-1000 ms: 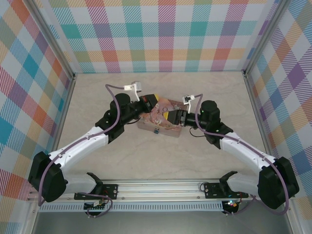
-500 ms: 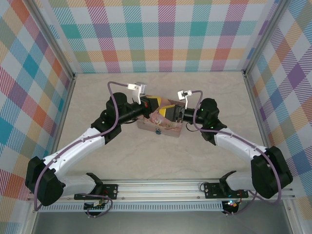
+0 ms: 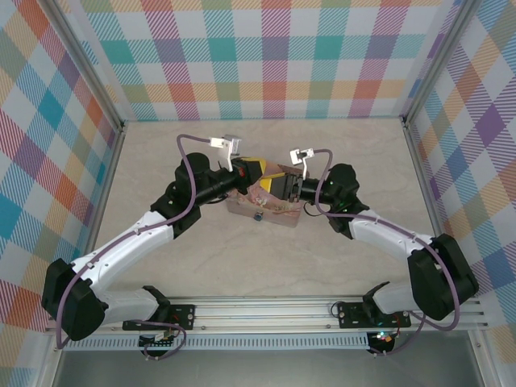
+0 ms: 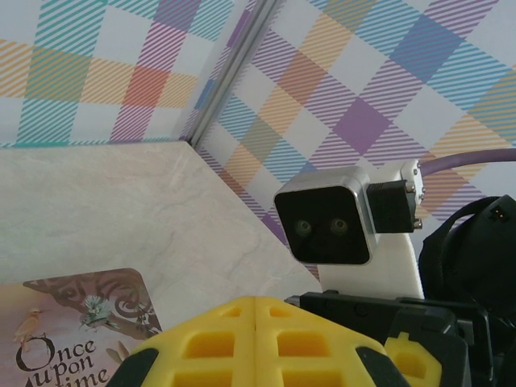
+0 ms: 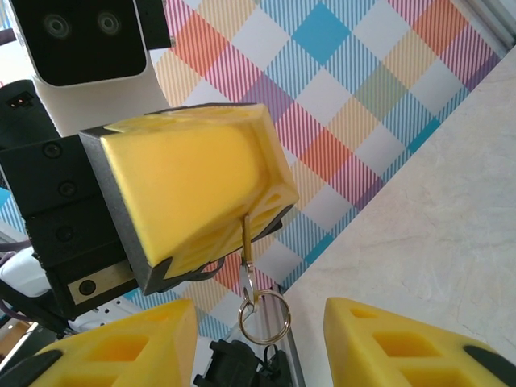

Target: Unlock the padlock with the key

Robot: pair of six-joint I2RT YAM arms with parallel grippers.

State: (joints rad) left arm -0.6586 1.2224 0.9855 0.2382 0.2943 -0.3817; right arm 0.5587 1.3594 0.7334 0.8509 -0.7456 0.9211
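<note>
Now my right claw [image 5: 260, 339] has moved in, fingers apart either side of the key [image 5: 245, 234] (left claw [image 5: 258, 205] clamps it); a handover looks near.

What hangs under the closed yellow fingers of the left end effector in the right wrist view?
A thin metal part of the key sticks down from the left end effector, and a small ring hangs from it. The key's upper part is covered between the fingers.

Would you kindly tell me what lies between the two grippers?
In the right wrist view, the key hangs there, pinched in the left gripper and dangling toward the open right gripper.
</note>
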